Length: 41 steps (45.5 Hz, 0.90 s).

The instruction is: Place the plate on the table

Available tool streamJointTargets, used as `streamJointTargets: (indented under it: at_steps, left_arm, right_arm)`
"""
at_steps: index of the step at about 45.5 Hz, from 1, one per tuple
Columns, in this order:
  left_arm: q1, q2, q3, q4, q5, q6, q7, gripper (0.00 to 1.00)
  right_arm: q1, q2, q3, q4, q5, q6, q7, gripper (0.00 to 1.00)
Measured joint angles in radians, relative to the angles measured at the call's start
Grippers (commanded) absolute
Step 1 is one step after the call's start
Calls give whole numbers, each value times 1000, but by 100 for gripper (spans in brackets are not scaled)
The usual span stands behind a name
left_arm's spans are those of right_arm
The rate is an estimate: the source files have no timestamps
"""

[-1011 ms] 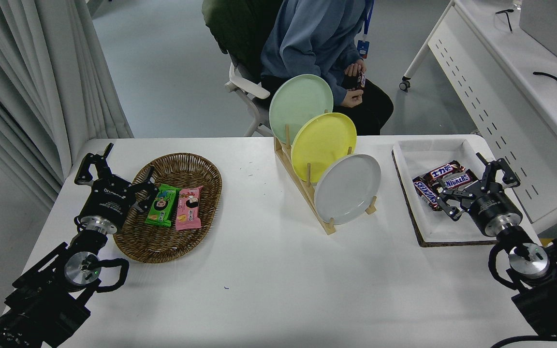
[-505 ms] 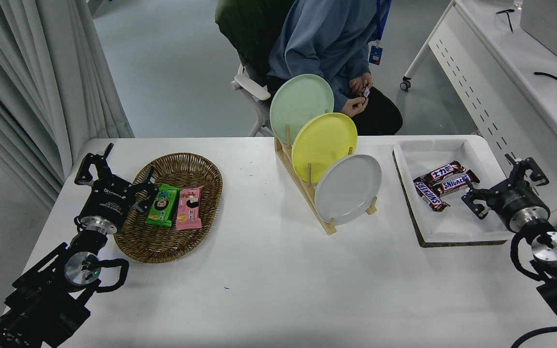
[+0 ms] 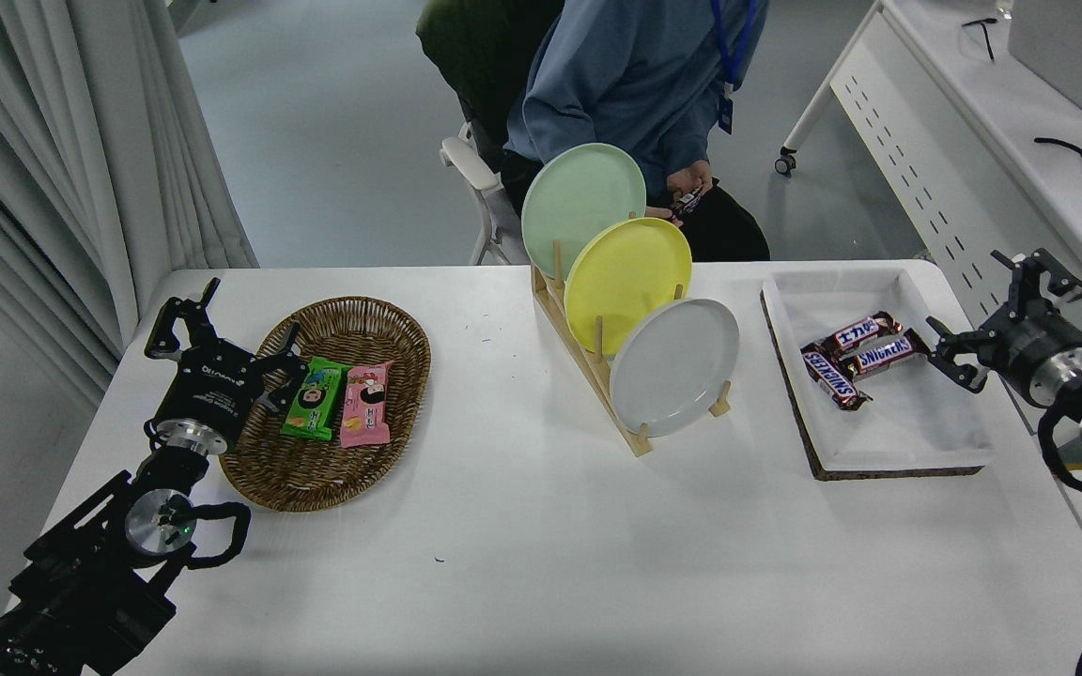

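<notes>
The pale grey-white plate (image 3: 674, 366) stands on edge in the front slot of a wooden rack (image 3: 597, 371) on the white table (image 3: 541, 545). A yellow plate (image 3: 627, 284) and a mint green plate (image 3: 582, 208) stand behind it in the same rack. My right gripper (image 3: 1006, 310) is open and empty, at the table's right edge beyond the tray, far right of the plate. My left gripper (image 3: 222, 329) is parked open at the lower left beside the basket.
A wicker basket (image 3: 334, 404) holds two snack packets at the left. A white tray (image 3: 874, 371) with chocolate bars (image 3: 856, 357) lies right of the rack. A person in a blue top (image 3: 635, 84) sits at the far side. A long white desk (image 3: 1001, 141) stands at the right.
My right gripper has moved right and away from over the tray toward the table's right edge, still open and empty. The person has shifted on the chair. The plates have not moved.
</notes>
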Motion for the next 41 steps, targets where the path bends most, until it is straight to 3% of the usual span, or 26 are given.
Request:
streamJointTargets:
  at_steps: [18,41]
  left_arm:
    - [0,0,0,-1,0,0,0,100]
    - [0,0,0,0,0,0,0,100]
  right_arm:
    - [174,-112,-382,219,41,47,-14,100]
    - [320,-115,-531,525,110,28,-37,100]
